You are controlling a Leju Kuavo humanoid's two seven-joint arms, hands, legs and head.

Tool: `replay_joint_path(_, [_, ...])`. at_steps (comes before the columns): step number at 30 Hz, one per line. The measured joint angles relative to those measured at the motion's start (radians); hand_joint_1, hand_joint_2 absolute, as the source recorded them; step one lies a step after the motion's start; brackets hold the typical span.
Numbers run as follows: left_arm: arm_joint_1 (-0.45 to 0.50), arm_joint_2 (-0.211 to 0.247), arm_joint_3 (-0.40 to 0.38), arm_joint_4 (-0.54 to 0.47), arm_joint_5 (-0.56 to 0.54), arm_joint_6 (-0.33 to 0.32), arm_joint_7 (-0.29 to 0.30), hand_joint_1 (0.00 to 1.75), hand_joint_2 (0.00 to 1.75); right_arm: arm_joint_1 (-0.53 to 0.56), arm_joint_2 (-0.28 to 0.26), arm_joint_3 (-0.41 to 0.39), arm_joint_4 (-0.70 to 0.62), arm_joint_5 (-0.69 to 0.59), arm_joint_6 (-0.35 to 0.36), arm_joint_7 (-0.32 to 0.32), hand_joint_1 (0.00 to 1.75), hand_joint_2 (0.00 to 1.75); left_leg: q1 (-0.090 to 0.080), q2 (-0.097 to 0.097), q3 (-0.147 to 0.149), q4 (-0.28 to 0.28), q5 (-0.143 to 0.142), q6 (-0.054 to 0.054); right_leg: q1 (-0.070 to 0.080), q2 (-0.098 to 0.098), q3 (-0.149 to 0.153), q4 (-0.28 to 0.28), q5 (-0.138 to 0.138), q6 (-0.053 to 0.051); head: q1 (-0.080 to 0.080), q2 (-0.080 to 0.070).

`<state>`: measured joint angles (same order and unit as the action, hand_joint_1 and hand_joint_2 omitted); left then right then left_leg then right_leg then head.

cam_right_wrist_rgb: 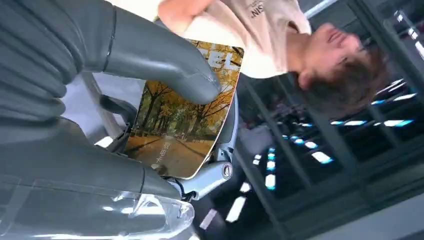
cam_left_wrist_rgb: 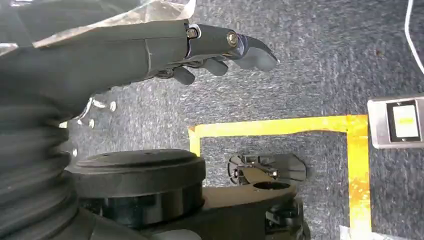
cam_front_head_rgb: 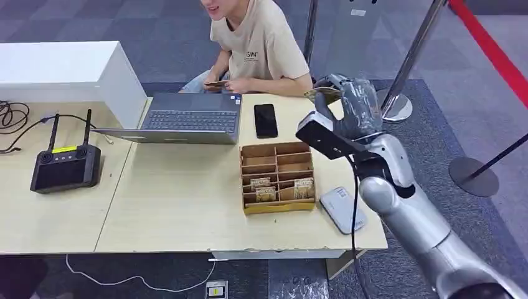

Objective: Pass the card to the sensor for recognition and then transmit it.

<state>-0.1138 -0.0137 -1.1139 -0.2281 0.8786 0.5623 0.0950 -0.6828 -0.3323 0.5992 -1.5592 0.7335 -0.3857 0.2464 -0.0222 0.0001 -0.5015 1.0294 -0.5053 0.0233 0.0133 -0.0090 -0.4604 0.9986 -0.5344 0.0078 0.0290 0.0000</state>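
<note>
Grey thumb and fingers (cam_right_wrist_rgb: 200, 87) of the right hand (cam_front_head_rgb: 348, 109) pinch a glossy rectangular card (cam_right_wrist_rgb: 182, 115).

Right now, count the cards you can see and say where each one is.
4 at least: one card held in the right hand, and three cards standing in the cardboard box on the table. More may be hidden behind the dividers.

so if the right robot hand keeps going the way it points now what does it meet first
Probably the person seated behind the table. The right robot hand, holding the card, is raised past the table's far edge and aimed toward them, with nothing seen between. Depth is hard to judge.
</note>
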Motion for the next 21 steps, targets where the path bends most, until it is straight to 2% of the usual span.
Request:
replay_joint_path(8, [-0.002, 0.0, -0.029, 0.0, -0.023, -0.009, 0.0, 0.0, 1.75, -0.145, 0.046, 0.113, 0.212, 0.104, 0.015, -0.005, 1.75, 1.75, 0.0, -0.001, -0.002, 0.0, 0.0, 0.0, 0.0, -0.001, -0.001, 0.0, 0.0, 0.0, 0.0, 0.0])
replay_joint_path(12, [-0.003, 0.0, -0.037, 0.0, -0.028, -0.01, 0.0, 0.0, 1.75, -0.19, 0.059, 0.16, 0.298, 0.231, 0.044, 0.003, 1.75, 1.75, 0.0, -0.001, -0.003, 0.0, 0.0, 0.0, 0.0, -0.001, -0.003, 0.0, 0.0, 0.0, 0.0, 0.0])
replay_joint_path(17, [-0.005, 0.0, -0.053, 0.0, -0.029, -0.01, -0.003, 0.0, 1.75, -0.263, 0.085, 0.247, 0.479, 0.354, 0.055, 0.014, 1.75, 1.75, 0.0, -0.003, -0.005, 0.0, 0.0, 0.0, 0.0, -0.003, -0.005, 0.0, 0.0, 0.0, 0.0, 0.0])
replay_joint_path(21, [-0.005, 0.0, -0.054, 0.0, -0.029, -0.01, -0.003, 0.0, 1.75, -0.298, 0.1, 0.287, 0.583, 0.395, 0.079, 0.014, 1.75, 1.75, 0.0, -0.003, -0.006, 0.0, 0.0, 0.0, 0.0, -0.003, -0.005, 0.0, 0.0, 0.0, 0.0, 0.0])
